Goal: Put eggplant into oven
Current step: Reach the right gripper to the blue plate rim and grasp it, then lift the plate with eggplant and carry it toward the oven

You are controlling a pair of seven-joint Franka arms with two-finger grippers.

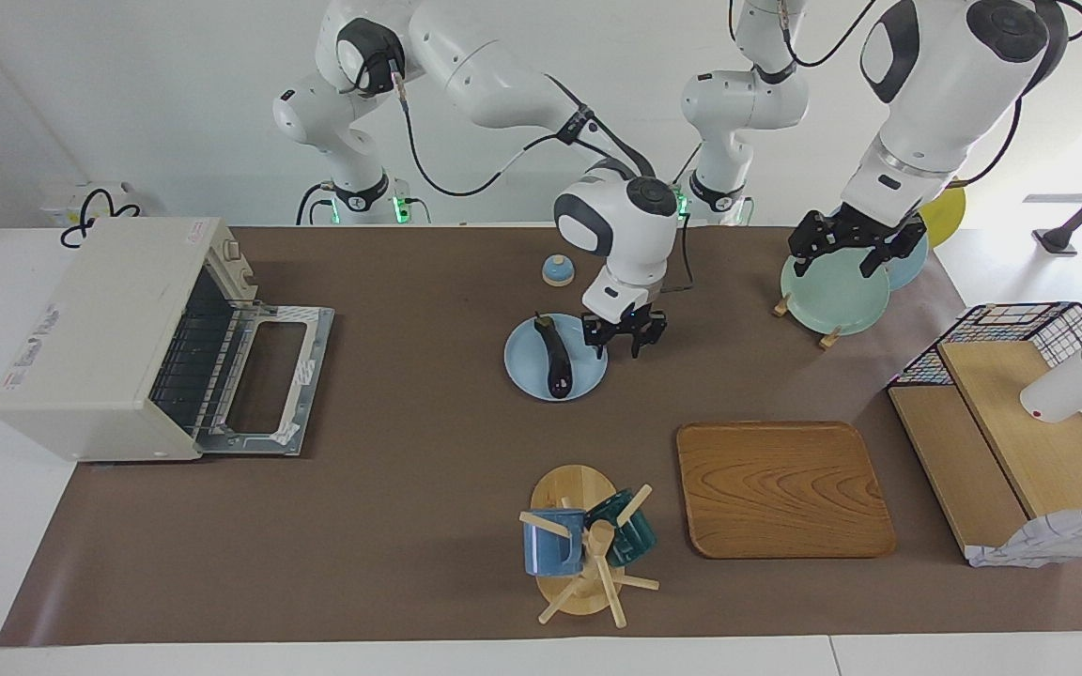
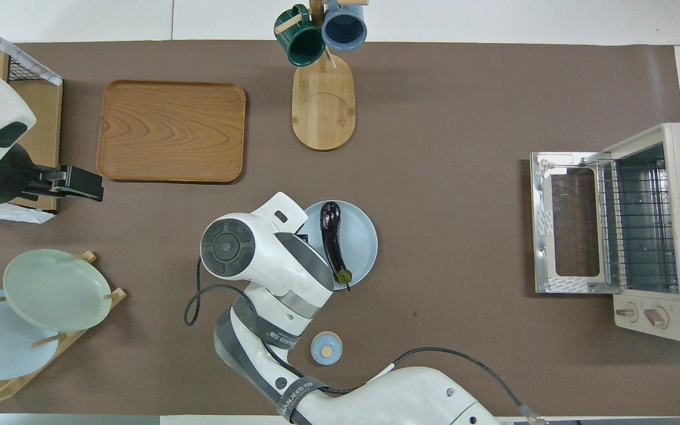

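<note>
Hovering beside the blue plate (image 1: pixel 524 372), the right pincer (image 1: pixel 624 336) hangs with its jaws apart and empty, just off the eggplant (image 1: pixel 557 362) lying across that plate. It should shift over the eggplant's middle, straddle it crosswise and close gently, since the glossy skin could slip. Left pincer (image 1: pixel 849 246) waits open high up by the wire-basket stand, while the oven (image 1: pixel 128 333) stands door-down toward the right arm's end from the plate.

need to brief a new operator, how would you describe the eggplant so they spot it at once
Start at the open oven at the right arm's end of the table. Mid-table sits a pale blue plate. The eggplant lies on it: slender, glossy purple-black, green stem tip.
</note>
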